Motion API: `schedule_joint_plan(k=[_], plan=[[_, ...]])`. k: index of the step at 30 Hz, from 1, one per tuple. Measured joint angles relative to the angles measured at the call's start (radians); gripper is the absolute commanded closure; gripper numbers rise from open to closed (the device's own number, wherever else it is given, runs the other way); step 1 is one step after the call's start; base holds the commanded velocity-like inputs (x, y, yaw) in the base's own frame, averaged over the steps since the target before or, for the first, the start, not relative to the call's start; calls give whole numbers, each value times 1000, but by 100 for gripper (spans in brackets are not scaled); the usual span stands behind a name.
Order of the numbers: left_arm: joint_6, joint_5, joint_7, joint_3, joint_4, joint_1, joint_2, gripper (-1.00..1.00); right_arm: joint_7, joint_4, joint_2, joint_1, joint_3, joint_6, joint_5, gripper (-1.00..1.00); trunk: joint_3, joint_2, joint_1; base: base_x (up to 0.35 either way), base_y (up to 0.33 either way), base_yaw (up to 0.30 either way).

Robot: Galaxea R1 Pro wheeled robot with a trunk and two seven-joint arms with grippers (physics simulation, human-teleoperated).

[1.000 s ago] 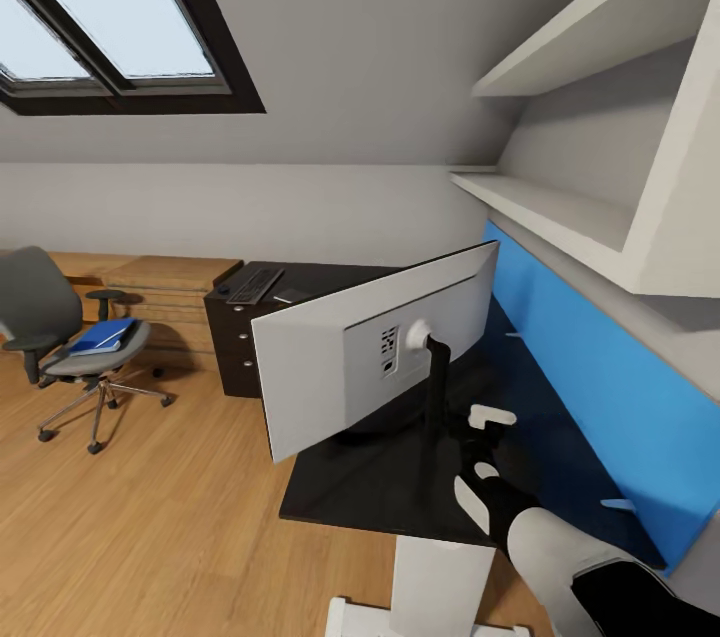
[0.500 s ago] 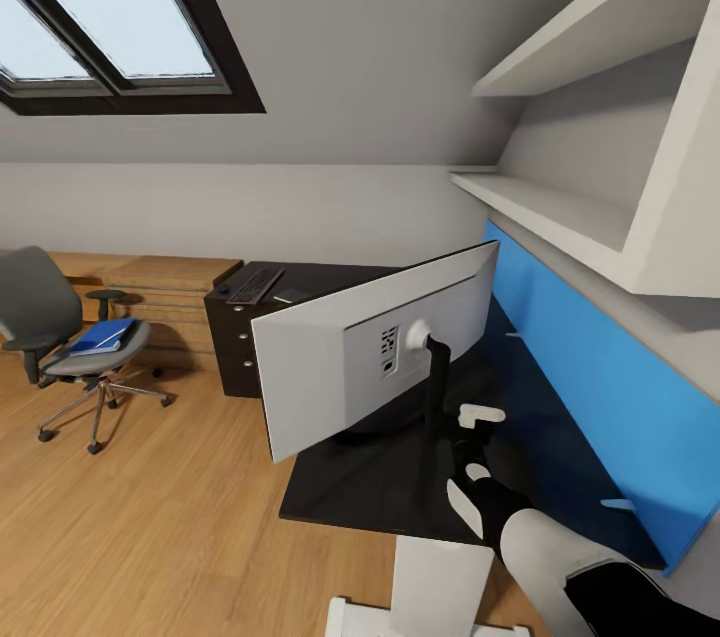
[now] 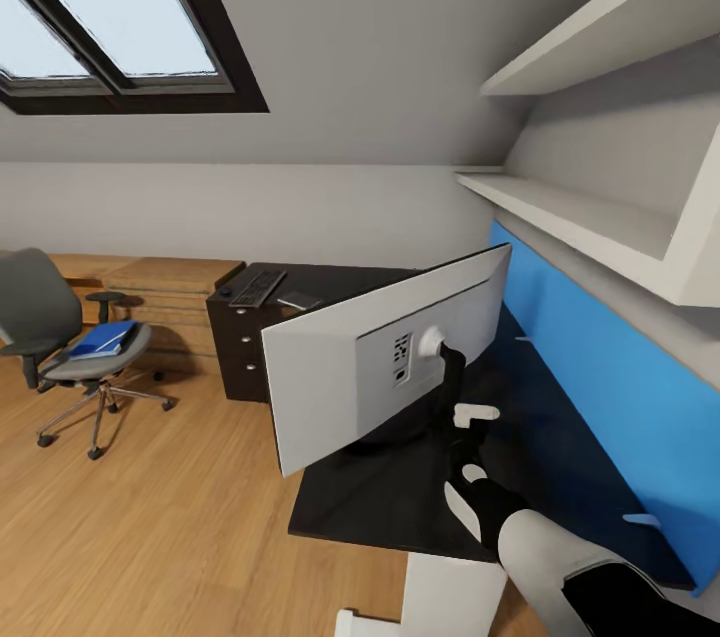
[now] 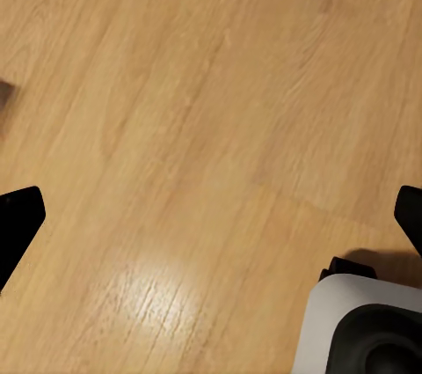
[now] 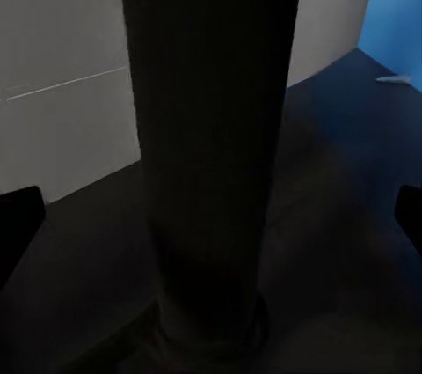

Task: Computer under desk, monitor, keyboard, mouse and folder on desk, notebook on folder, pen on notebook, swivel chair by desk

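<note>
Right gripper (image 3: 468,442) spread apart around the monitor (image 3: 385,357) stand, on the desk (image 3: 400,492); left gripper (image 4: 211,216) apart over the floor (image 4: 202,101) — folder (image 3: 103,339) on chair (image 3: 60,337).

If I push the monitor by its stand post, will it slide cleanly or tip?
Probably tippy: the monitor is a wide panel carried high on one thin stand post. A low push near the base should slide it on the glossy desk; a high push likely tilts or swivels it. The right gripper stands open around the post.
</note>
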Motion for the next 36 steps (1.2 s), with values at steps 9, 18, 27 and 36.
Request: schedule_joint_plan(k=[9, 18, 27, 36], plan=[[-1, 0, -1, 0, 0, 0, 0, -100, -6, 0, 0, 0, -1, 0, 4, -100, 0, 0, 0, 27, 22, 0], [-1, 0, -1, 1, 0, 0, 0, -100, -7, 0, -3, 0, -3, 1, 5, -100, 0, 0, 0, 119, 0, 0], [0, 0, -1, 1, 0, 0, -1, -100, -7, 0, -3, 0, -5, 1, 4, -100, 0, 0, 0, 108, 0, 0], [0, 0, -1, 2, 0, 0, -1, -100, -7, 0, -4, 0, -5, 3, 5, -100, 0, 0, 0, 9, 0, 0]])
